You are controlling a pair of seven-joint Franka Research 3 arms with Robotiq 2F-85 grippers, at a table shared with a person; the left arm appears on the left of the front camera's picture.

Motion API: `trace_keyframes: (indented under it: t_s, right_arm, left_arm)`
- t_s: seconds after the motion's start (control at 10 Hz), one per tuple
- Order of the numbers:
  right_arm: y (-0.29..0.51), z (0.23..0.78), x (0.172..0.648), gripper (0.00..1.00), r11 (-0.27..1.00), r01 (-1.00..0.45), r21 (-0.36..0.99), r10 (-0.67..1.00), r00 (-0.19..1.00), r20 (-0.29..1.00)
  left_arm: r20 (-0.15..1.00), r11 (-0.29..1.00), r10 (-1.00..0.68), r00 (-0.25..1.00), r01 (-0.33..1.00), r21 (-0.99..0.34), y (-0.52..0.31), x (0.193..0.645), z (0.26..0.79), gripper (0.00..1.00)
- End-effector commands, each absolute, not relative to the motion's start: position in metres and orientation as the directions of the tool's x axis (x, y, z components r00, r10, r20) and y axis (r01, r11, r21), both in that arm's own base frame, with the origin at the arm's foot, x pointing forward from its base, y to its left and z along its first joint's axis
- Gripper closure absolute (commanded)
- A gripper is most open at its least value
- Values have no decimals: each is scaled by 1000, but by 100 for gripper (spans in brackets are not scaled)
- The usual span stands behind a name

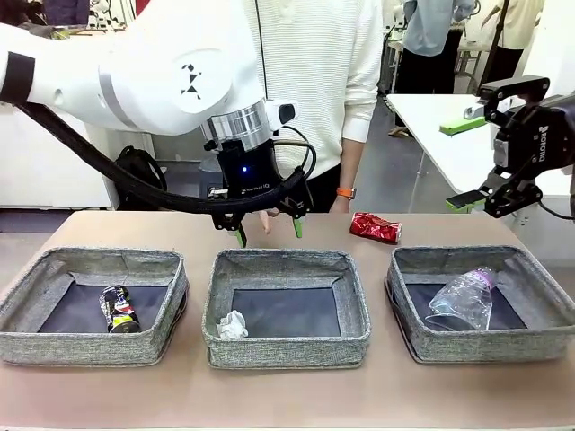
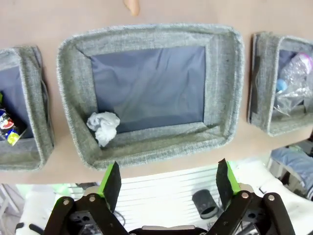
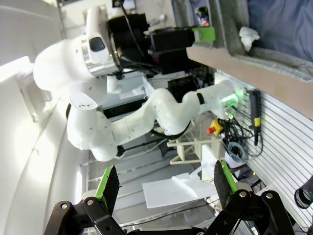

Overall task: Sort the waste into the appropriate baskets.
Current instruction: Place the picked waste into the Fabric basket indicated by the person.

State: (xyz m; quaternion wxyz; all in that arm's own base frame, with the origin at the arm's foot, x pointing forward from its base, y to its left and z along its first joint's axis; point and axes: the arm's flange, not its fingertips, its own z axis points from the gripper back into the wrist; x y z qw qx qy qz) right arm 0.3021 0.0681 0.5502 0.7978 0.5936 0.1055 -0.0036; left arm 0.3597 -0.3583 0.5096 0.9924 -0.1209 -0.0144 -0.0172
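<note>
Non-task stuff I can see from here: tan tabletop [image 1: 287, 395] runs the full width of the front view. Person standing at the far side in a white ribbed sweater [image 1: 314, 63], orange watch [image 1: 345, 192] on the wrist nearest the table edge. Behind, to the picture's right, a white table [image 1: 440, 135] with more people standing further back by it. Black bag-like lump [image 1: 139, 171] on the floor behind the table, picture left; can't tell exactly what it is. In the right wrist view there's a white slatted bench top [image 3: 279, 122] with a black tool [image 3: 254, 112] and cables lying on it, plus a red button [image 3: 211, 130] nearby.
</note>
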Motion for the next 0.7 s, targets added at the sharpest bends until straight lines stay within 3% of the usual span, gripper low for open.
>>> trace_keyframes:
  t_s: [0.0, 0.1, 0.3, 0.6]
  right_arm:
    - [70, 554, 302, 0, 280, 147, 949, 118, 975, -186]
    - [70, 554, 302, 0, 280, 147, 949, 118, 975, -186]
    - [70, 554, 302, 0, 280, 147, 949, 118, 975, -186]
    - [70, 554, 302, 0, 280, 147, 949, 118, 975, -186]
  left_arm:
    - [-120, 923, -208, 971, 154, -353, -332, 370, 531, 0]
    - [-169, 854, -326, 930, 213, -474, -300, 378, 556, 0]
    - [-10, 558, -574, 819, 382, -737, -215, 385, 602, 0]
    - [162, 361, -376, 913, 305, -881, -103, 369, 615, 0]
